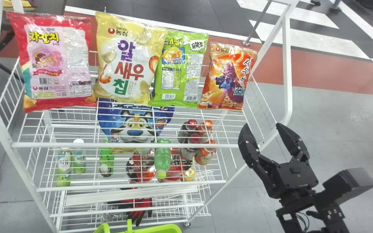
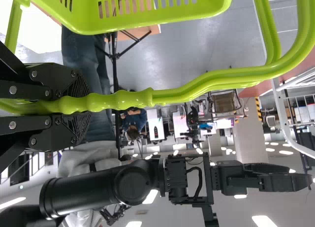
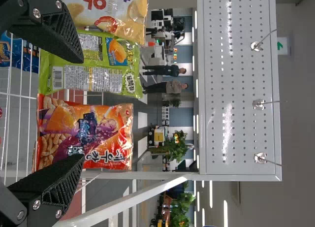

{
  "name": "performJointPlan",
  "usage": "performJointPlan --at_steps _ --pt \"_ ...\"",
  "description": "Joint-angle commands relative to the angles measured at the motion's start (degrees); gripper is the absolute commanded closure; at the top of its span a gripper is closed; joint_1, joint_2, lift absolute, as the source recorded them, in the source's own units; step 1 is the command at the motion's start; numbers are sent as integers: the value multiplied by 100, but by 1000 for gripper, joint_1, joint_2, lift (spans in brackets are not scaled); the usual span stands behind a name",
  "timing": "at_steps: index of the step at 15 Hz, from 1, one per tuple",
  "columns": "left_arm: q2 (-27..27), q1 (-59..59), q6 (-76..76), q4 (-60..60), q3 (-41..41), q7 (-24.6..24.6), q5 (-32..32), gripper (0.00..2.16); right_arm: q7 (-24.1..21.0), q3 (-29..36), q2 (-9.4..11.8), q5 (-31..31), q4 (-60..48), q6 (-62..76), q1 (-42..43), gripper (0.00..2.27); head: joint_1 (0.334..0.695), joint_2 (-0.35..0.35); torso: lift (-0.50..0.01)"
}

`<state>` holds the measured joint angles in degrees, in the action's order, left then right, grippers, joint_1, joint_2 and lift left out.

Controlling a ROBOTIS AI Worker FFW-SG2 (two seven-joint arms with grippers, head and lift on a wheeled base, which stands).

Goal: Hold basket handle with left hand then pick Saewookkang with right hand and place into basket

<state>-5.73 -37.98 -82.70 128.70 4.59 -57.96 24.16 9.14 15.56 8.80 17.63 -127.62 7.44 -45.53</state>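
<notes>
In the head view my right gripper [image 1: 268,129] stands open at the rack's right side, in front of and below the orange Saewookkang bag [image 1: 228,77], which rests upright at the right end of the top shelf. The right wrist view has the right gripper [image 3: 82,109] open, its fingers apart, with the Saewookkang bag [image 3: 86,133] beyond them, nearer one finger. At the head view's bottom edge is part of the green basket [image 1: 154,229]. My left gripper [image 2: 81,106] is shut on the handle [image 2: 133,99] of the basket [image 2: 147,17] in the left wrist view.
Beside the Saewookkang stand a green bag [image 1: 181,71], a yellow bag [image 1: 126,61] and a red-pink bag [image 1: 55,61]. The white wire rack [image 1: 125,145] has a front rail and side posts near the right gripper. Bottles and other packs are on the lower shelves.
</notes>
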Motion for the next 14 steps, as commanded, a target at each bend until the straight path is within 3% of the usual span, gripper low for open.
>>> performJointPlan --at_steps 1,9,14 --pt "2 -16 13 -3 -11 30 10 1764 0 -9 8 -5 0 -2 0 137 695 -350 -19" --pt "-7 -25 30 -12 -11 13 10 1764 0 -26 8 -5 26 -54 44 137 695 -350 -19" --pt "-16 -95 118 -12 7 4 -7 1764 0 -79 26 -23 229 -1601 1046 137 695 -350 -19"
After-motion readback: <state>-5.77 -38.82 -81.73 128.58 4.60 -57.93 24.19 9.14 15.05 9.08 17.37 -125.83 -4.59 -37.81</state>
